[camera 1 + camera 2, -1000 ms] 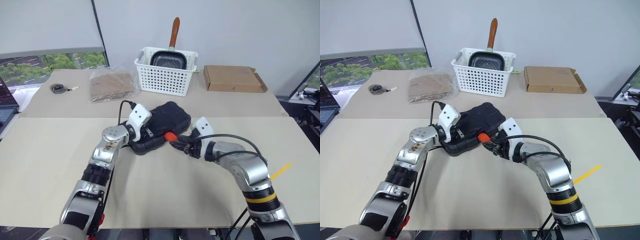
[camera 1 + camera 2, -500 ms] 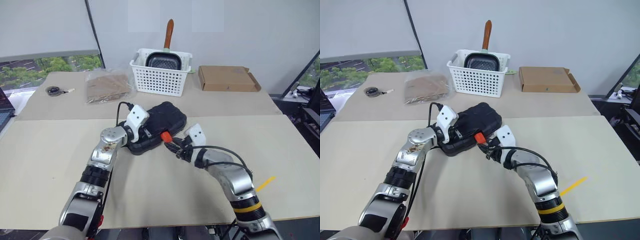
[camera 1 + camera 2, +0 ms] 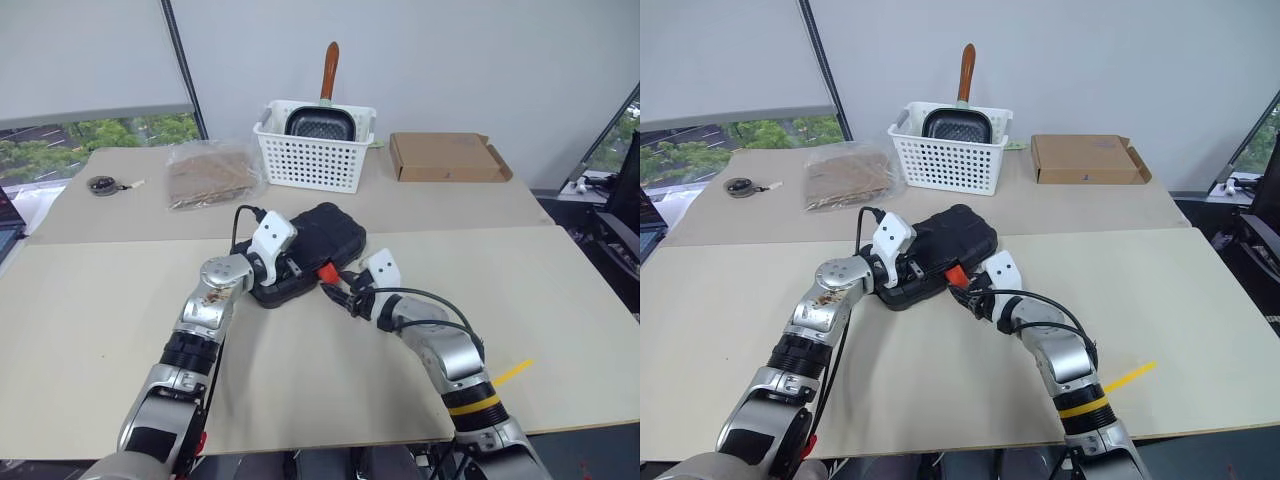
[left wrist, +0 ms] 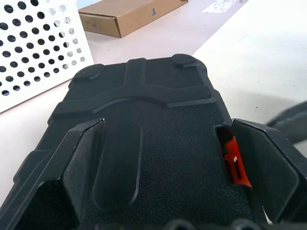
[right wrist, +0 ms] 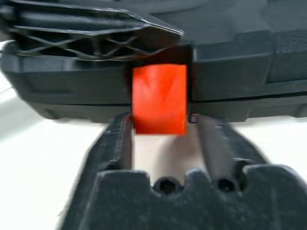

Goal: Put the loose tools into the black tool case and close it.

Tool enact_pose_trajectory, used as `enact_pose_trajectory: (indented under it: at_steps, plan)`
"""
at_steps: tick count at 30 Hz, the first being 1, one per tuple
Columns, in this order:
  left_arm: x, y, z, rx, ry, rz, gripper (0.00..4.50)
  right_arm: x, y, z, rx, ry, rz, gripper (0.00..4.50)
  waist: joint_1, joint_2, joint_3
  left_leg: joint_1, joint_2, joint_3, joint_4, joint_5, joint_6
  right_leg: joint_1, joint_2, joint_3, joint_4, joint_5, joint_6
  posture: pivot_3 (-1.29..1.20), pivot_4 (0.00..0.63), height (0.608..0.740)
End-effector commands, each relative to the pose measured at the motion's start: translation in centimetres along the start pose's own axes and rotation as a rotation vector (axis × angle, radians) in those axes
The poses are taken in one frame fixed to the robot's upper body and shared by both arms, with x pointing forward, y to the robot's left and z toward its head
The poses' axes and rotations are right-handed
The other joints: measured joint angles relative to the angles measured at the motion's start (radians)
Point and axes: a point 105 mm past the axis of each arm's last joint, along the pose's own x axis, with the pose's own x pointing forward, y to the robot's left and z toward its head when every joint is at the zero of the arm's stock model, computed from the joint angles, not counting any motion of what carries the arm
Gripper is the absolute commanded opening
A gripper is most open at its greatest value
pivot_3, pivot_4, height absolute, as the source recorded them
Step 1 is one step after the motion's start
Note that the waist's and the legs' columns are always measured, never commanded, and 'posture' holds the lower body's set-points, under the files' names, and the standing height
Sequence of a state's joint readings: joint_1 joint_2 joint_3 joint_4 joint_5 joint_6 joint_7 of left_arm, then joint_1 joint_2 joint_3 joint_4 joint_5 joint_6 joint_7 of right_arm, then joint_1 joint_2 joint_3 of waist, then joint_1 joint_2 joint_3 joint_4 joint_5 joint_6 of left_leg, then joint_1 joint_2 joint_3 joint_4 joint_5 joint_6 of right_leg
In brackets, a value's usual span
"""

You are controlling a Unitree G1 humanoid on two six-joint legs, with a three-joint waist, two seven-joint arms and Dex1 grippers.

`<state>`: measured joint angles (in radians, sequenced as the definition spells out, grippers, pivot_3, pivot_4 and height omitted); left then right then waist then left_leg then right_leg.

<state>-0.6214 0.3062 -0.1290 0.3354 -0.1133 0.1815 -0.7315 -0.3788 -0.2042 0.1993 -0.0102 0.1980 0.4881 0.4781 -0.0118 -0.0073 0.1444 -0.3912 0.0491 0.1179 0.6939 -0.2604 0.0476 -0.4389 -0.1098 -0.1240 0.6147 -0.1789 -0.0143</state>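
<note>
Mid-table, the left gripper (image 3: 283, 262) is spanning the closed tool case (image 3: 318, 238) with wide jaws; the right gripper (image 5: 165, 132), fingers apart, is straddling its orange latch (image 5: 159, 98), risking slipping off unfastened.

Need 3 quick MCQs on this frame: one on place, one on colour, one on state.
1. Where is the frying pan?
A. in the white basket
B. on the cardboard box
C. on the black tool case

2. What colour is the case's latch?
A. blue
B. orange-red
C. white

3. How is the tool case lying?
A. wide open
B. closed flat on the table
C. standing on end

Key: 1 A, the pan sits inside the basket with its handle sticking up. 2 B, the right wrist view shows the orange-red latch just beyond the right gripper, whose fingers stand apart. 3 B, its lid lies down on the base, under the open left gripper.
</note>
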Motion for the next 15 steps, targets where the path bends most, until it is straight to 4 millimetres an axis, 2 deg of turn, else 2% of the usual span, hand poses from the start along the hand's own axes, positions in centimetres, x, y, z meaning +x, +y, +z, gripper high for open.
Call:
enact_pose_trajectory:
  at_steps: [1,6,12,15]
  plan:
    - [-0.5,-0.6,-3.5,-0.069,0.113,-0.001,4.5,-0.4,0.0,1.1,-0.025,-0.027,0.005,4.1,0.0,0.0,0.0,0.0,0.0,0.0,0.0,0.0,0.0,0.0,0.0,0.0,0.0,0.001,0.002,0.0,0.15,0.7]
    - [-0.6,-0.3,-3.6,-0.075,0.112,0.012,4.5,-1.3,-0.3,1.2,-0.034,-0.014,0.011,4.1,0.003,0.0,0.0,-0.003,-0.002,0.0,0.0,0.002,0.009,-0.001,0.0,0.001,-0.002,0.0,0.001,0.0,0.15,0.7]
    - [-0.8,0.8,-3.4,-0.093,0.101,0.05,4.5,-1.9,-0.4,1.4,-0.037,0.009,0.015,4.1,0.004,0.0,0.0,-0.005,-0.003,0.0,0.0,0.001,0.01,-0.001,-0.002,0.0,-0.003,0.0,0.001,0.0,0.15,0.7]
    - [-0.8,1.1,-3.4,-0.091,0.103,0.057,4.5,-1.9,-0.3,1.2,-0.037,0.023,0.014,3.35,0.004,0.0,0.0,-0.005,-0.003,0.0,0.0,-0.003,0.003,-0.001,-0.002,0.0,-0.003,0.0,0.001,0.0,0.15,0.7]
